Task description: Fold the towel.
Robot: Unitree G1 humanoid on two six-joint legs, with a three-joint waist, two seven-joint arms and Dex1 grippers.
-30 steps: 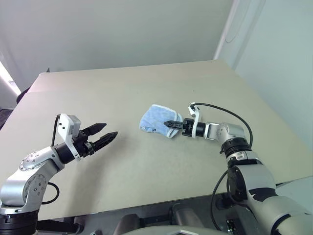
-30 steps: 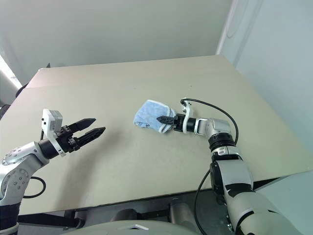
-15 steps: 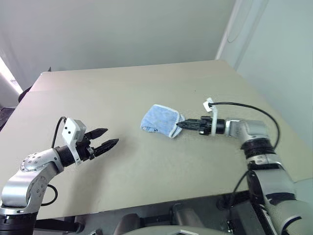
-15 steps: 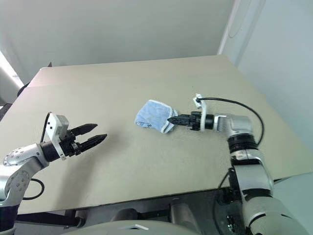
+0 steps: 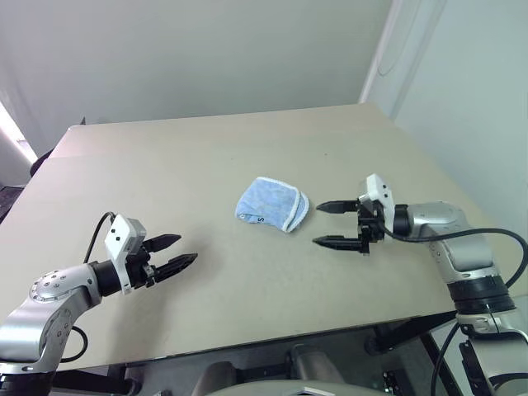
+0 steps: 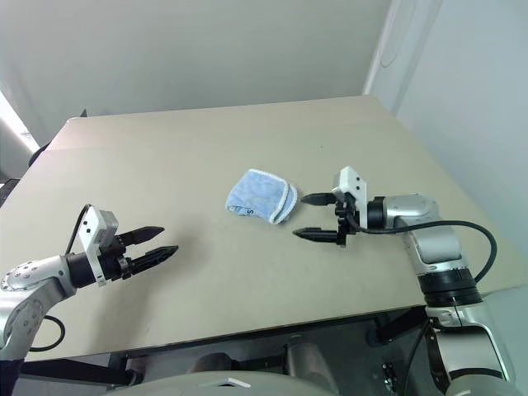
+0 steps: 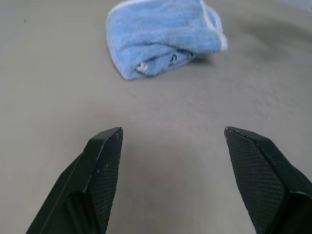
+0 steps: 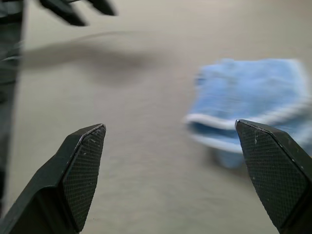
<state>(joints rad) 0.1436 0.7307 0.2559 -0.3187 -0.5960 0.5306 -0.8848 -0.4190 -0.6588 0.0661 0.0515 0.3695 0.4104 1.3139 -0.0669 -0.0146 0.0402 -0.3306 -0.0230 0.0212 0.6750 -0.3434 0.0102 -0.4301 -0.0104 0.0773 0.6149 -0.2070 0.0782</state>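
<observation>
Our folded towel [image 5: 271, 205] lies mid-bench [image 5: 206, 157], far from every edge; both our left tool [image 5: 171, 252] and right tool [image 5: 330, 223] gape empty alongside.

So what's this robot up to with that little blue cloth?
It is folding a towel, which lies bunched in a small folded bundle near the middle of the table. Right now neither tool holds it. The right tool hangs open just beside the towel, apart from it. The left tool is open too, low over the table further off, pointing toward the towel.
</observation>
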